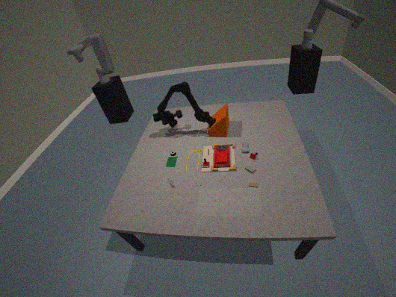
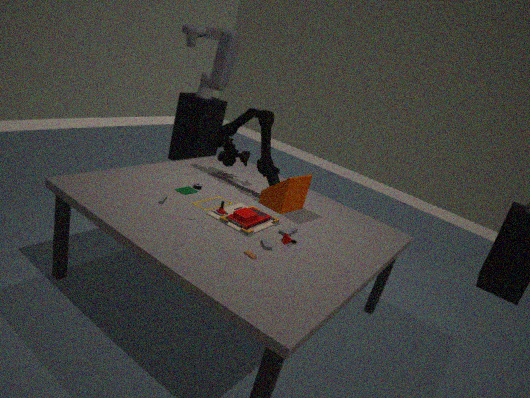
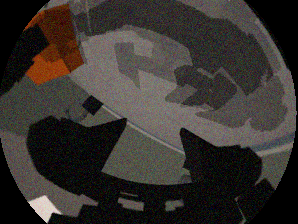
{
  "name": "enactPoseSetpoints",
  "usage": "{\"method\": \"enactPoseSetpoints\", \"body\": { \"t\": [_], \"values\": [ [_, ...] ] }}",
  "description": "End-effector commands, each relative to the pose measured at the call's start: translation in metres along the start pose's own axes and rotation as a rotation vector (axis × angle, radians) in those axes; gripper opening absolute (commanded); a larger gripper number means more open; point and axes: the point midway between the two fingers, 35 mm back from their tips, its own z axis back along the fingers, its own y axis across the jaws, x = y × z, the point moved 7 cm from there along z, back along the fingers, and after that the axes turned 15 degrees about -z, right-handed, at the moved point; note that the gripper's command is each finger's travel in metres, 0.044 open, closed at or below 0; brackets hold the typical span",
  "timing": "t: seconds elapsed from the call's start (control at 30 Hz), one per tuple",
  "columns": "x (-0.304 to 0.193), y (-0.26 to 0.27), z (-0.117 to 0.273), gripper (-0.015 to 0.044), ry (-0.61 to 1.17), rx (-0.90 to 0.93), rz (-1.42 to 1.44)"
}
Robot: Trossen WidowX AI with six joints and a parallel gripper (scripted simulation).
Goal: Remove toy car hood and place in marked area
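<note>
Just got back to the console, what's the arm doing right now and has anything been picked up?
Nothing has been picked up. The gripper is open and empty, raised above the table near the orange block at the arm's base, away from the parts. The red toy car sits on its white plate mid-table, hood apparently untouched. The yellow marked area beside it has nothing inside. Small loose pieces lie scattered around.

Robot test lab, bare room: grey table (image 1: pixel 224 209) on blue floor (image 1: pixel 56 224), plain walls (image 1: pixel 187 33) with white baseboard. Black arm (image 1: pixel 183 101) on orange mount (image 1: pixel 220 121). Two black pedestals (image 1: pixel 112 98) carry grey arms (image 1: pixel 95 50) beside the table.
</note>
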Motion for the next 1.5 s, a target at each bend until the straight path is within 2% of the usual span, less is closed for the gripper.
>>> {"method": "enactPoseSetpoints", "body": {
  "t": [0.0, 0.13, 0.37, 0.73, 0.97, 1.13, 1.3, 1.47],
  "values": [
    [0.001, 0.000, 0.000, 0.0440, -0.002, -0.002, -0.001],
    [0.022, -0.007, 0.011, 0.0440, -0.061, -0.036, -0.026],
    [0.097, -0.011, 0.055, 0.0440, -0.268, -0.101, -0.098],
    [0.197, 0.045, 0.148, 0.0440, -0.574, -0.060, -0.160],
    [0.252, 0.120, 0.206, 0.0440, -0.704, 0.023, -0.125],
    [0.278, 0.196, 0.242, 0.0440, -0.716, 0.048, -0.123],
    [0.286, 0.283, 0.265, 0.0440, -0.724, 0.043, -0.131],
    [0.276, 0.374, 0.271, 0.0440, -0.741, 0.014, -0.162]
  ]
}}
